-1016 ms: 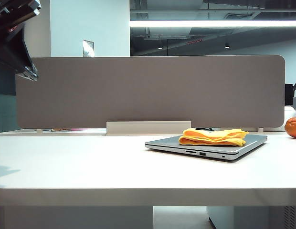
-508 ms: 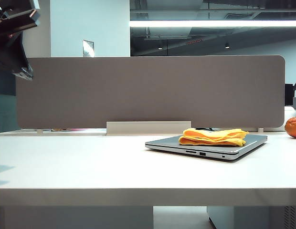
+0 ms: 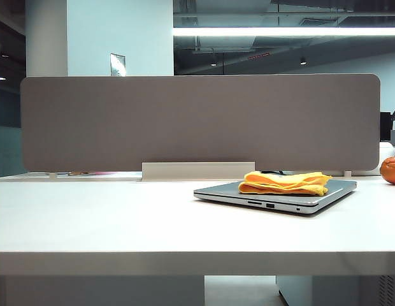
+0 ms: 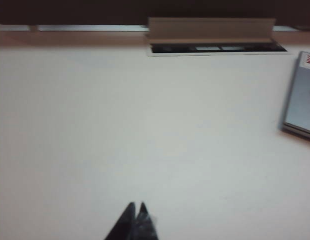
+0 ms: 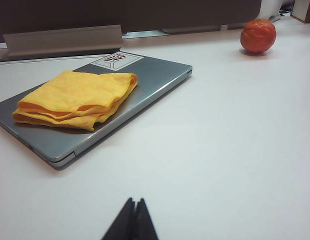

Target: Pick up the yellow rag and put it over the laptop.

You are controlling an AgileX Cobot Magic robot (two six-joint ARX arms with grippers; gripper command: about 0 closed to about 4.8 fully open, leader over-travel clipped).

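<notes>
Rag (image 5: 77, 99) atop laptop (image 5: 145, 85); both grippers' (image 4: 136, 206) (image 5: 134, 201) jaws closed, wrist views only.

The yellow rag (image 3: 285, 183) lies on the closed laptop (image 3: 274, 198), toward its 12 o'clock edge. The laptop rests on the table (image 3: 121, 223), at 3 o'clock from centre. A round fruit (image 3: 391, 170) sits at the laptop's 3 o'clock, apart. A divider panel (image 3: 197, 121) stands at 12 o'clock.

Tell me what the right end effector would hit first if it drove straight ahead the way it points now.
Probably bare table. The shut right end effector points between the laptop carrying the yellow rag and the orange fruit; depth is unclear.
</notes>
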